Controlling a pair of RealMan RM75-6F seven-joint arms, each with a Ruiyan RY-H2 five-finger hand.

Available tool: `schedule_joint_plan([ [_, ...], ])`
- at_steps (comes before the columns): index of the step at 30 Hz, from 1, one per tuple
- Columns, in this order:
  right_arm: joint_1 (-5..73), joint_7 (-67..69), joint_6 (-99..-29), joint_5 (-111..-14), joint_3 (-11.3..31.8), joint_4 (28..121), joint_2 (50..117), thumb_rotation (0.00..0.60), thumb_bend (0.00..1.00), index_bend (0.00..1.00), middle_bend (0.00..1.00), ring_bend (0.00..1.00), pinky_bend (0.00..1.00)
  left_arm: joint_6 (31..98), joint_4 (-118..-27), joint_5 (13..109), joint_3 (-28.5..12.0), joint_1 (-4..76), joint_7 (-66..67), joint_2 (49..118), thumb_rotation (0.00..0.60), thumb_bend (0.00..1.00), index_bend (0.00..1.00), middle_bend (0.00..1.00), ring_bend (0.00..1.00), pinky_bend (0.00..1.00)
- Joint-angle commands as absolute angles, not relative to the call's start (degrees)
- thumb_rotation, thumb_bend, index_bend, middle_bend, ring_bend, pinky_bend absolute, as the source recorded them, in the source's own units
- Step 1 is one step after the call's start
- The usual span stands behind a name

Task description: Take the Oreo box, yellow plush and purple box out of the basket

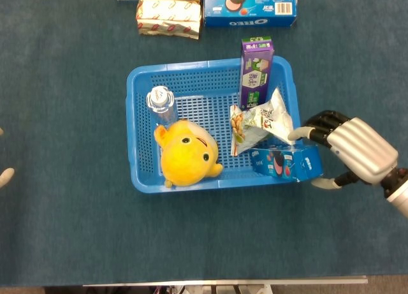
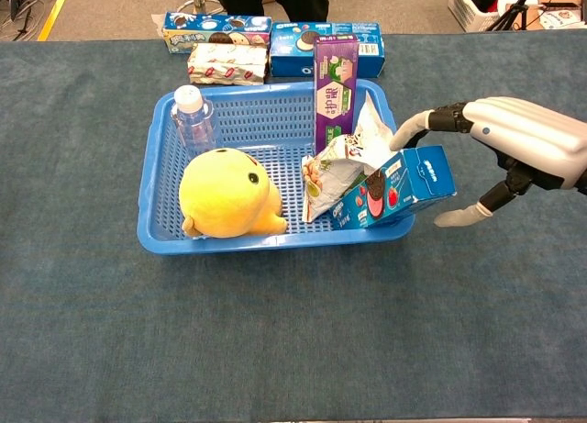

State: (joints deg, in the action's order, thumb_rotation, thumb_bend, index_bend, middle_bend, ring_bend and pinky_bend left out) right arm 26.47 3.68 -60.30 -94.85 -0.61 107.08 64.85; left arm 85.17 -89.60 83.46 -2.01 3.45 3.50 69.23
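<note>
A clear water bottle (image 1: 160, 104) stands in the basket's far-left corner, a snack bag (image 1: 258, 123) lies toward its right, and boxed snacks (image 1: 203, 6) sit beyond it.
</note>
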Motion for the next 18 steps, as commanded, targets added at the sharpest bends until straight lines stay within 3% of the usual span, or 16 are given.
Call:
schedule_joint_plan([
  [1,26.4,4.5,-60.9,-95.0,-0.7,106.1,65.8,0.600,0.00,0.31,0.39,0.26,0.21,85.1,-89.5,83.4,-1.9,3.4,3.4,69.3,0.600,0.01,0.35,0.33,0.16,0.15],
  [12,26.7,10.5,-63.6,-97.0,-1.2,102.8,69.7,0.600,0.00,0.32,0.39,0.26,0.23,85.0,-89.2,83.4,-1.9,3.2,2.8,69.4,0.600,0.01,0.35,0.33,0.16,0.15],
  [18,26.2,10.9,-66.0,-97.6,-1.1,101.1,71.7,0.600,0.00,0.48,0.50,0.38,0.26,85.1,-89.1,83.3,-1.9,3.1,2.5,69.4,0.600,0.01,0.35,0.33,0.16,0.15],
])
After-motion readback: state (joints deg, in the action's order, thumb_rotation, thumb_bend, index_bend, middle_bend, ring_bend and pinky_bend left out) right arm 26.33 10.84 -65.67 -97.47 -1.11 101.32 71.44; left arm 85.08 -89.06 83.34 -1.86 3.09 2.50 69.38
